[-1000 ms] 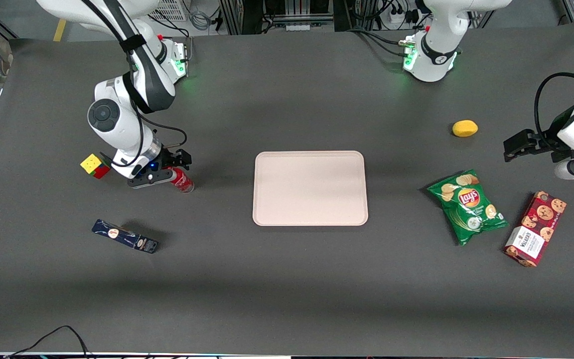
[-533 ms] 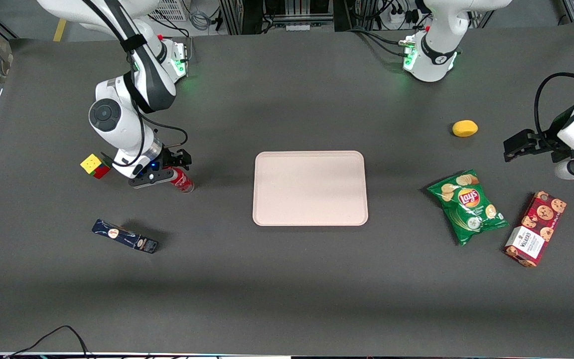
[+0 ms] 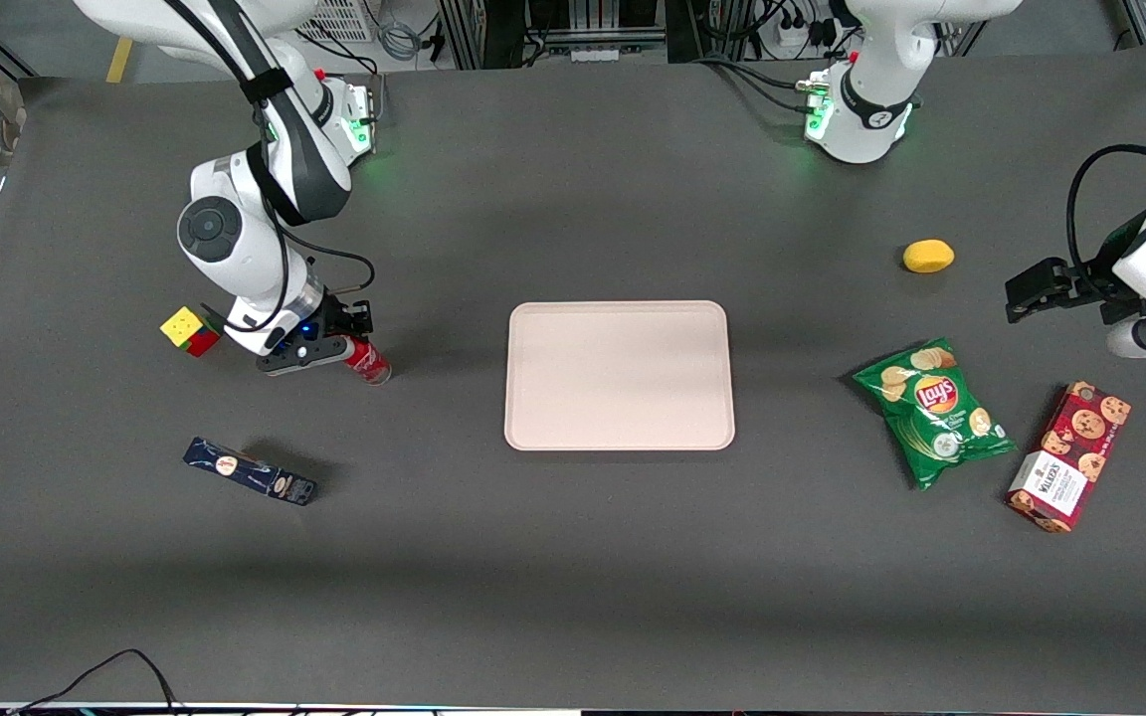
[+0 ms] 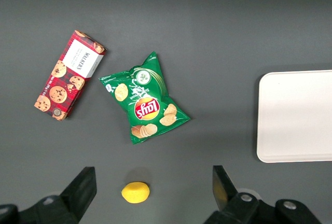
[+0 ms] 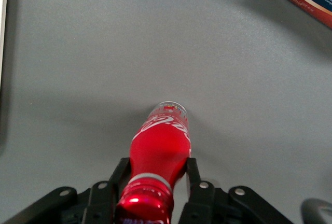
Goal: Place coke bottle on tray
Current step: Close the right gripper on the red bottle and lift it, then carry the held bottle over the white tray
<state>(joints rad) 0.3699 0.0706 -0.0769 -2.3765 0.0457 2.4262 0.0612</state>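
Right arm bent low over table, gripper (image 3: 352, 341) tilted. Fingers (image 5: 193, 175) pinch the coke bottle (image 5: 158, 154) neck, well apart from tray (image 3: 619, 375).

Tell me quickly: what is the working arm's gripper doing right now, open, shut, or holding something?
Right gripper: shut on the coke bottle, gripping it near the neck, on the table toward the working arm's end, beside the tray.

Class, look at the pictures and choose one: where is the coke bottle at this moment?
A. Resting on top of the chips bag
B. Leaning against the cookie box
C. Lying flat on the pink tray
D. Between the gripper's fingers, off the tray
D: the gripper has a finger on each side of the coke bottle, which is on the grey table toward the working arm's end, well apart from the tray.
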